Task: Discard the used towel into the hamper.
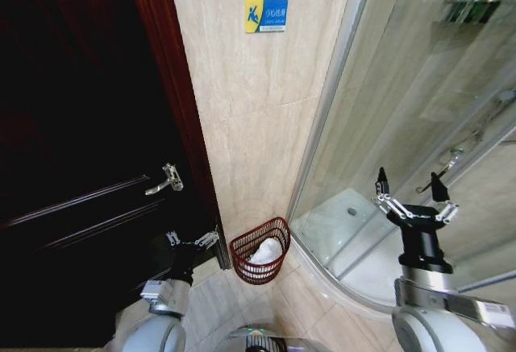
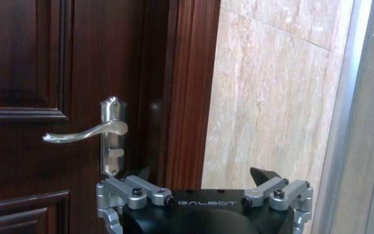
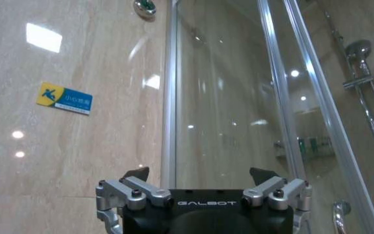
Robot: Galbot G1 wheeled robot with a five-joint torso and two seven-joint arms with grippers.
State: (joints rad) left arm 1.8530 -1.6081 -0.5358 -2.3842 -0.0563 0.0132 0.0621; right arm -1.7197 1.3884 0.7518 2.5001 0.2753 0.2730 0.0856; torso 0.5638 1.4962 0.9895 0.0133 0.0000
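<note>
Towel [image 1: 267,250], apparently, inside hamper [image 1: 260,270], both grippers apart.

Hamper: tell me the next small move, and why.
Probably none toward the hamper: a white towel already lies inside it, against the wall by the door. Both grippers are empty, jaws open, the left gripper by the door, the right gripper raised before the shower glass. I would keep both arms back and treat the drop as done.
</note>
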